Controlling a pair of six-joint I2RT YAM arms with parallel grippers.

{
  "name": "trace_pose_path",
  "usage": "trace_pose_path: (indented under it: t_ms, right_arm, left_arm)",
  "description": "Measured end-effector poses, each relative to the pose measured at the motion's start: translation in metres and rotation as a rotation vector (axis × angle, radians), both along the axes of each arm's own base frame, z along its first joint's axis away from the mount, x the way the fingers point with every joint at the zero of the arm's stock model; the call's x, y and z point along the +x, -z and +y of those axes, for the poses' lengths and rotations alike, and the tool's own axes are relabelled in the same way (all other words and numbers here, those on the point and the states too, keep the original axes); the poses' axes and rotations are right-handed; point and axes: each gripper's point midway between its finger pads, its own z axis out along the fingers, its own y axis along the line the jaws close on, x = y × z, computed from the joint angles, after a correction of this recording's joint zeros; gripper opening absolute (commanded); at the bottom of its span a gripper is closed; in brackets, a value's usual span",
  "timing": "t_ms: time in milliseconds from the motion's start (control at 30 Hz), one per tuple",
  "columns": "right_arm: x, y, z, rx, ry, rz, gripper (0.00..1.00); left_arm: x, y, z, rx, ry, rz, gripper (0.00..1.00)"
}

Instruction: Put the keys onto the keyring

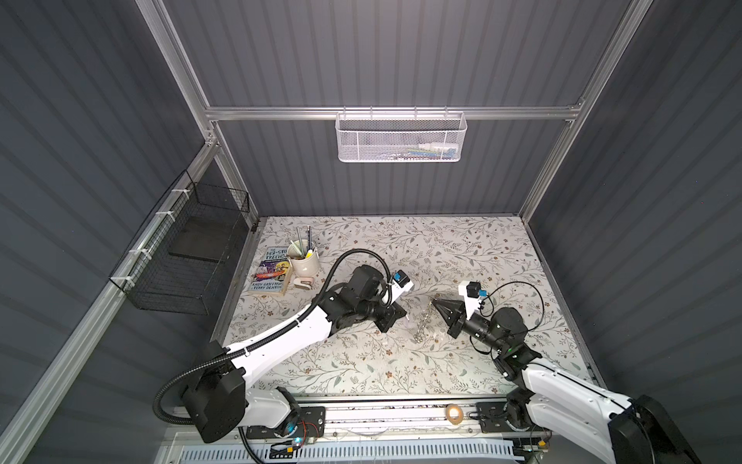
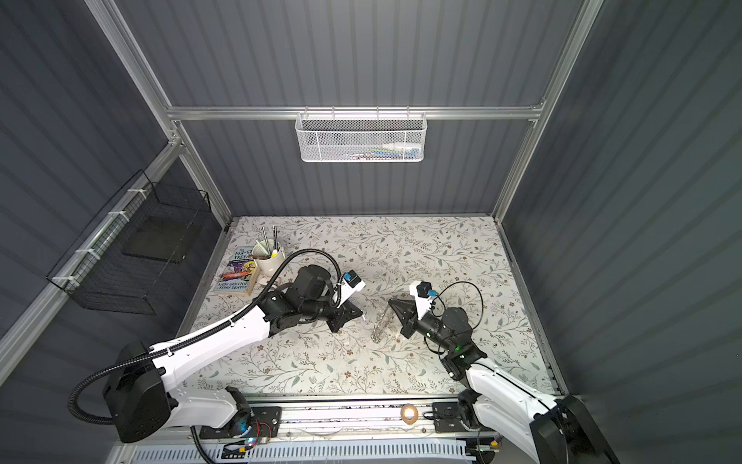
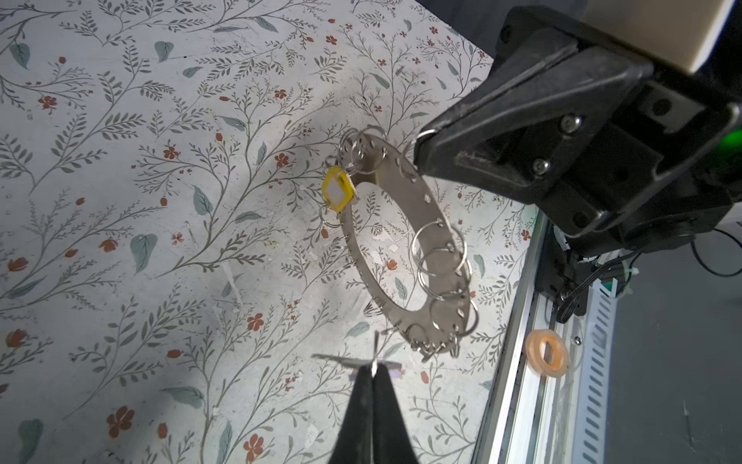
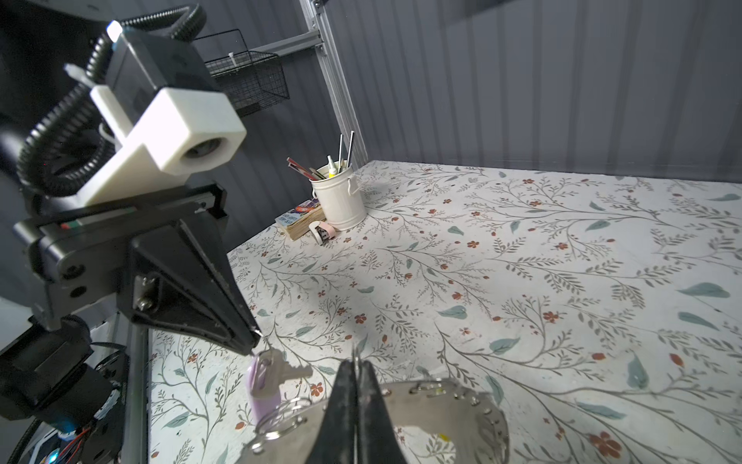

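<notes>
The keyring, a flat grey metal ring with wire loops round its rim, hangs tilted above the floral table. My right gripper is shut on one of its rim loops. A yellow tag hangs from a loop on the keyring; its key is hidden. My left gripper is shut on a small wire ring that carries a key with a lilac tag. That key hangs just beside the keyring's rim. In both top views the keyring shows between the two grippers.
A tan tape roll lies on the front rail. A white cup of pens, a book and a small tape dispenser stand at the back left. A white mesh basket and a black wire basket hang on the walls.
</notes>
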Motion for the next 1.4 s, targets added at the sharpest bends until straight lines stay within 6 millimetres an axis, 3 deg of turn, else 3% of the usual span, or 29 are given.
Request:
trace_pose_path:
  t_ms: [200, 467, 767, 1400]
  right_arm:
    - [-0.004, 0.006, 0.009, -0.011, -0.046, 0.004, 0.0]
    - [-0.008, 0.013, 0.016, -0.028, -0.082, 0.011, 0.0]
    - [-0.011, 0.014, 0.025, -0.064, -0.109, -0.007, 0.0]
    - [-0.015, 0.023, 0.031, -0.114, -0.124, -0.006, 0.0]
  left_arm:
    - [0.006, -0.013, -0.008, 0.012, 0.028, -0.022, 0.0]
    - [0.003, -0.001, -0.017, 0.025, 0.078, 0.028, 0.0]
    - [-0.005, -0.003, -0.022, -0.007, 0.123, 0.062, 0.0]
    - [-0.002, 0.004, -0.028, -0.01, 0.127, 0.072, 0.0]
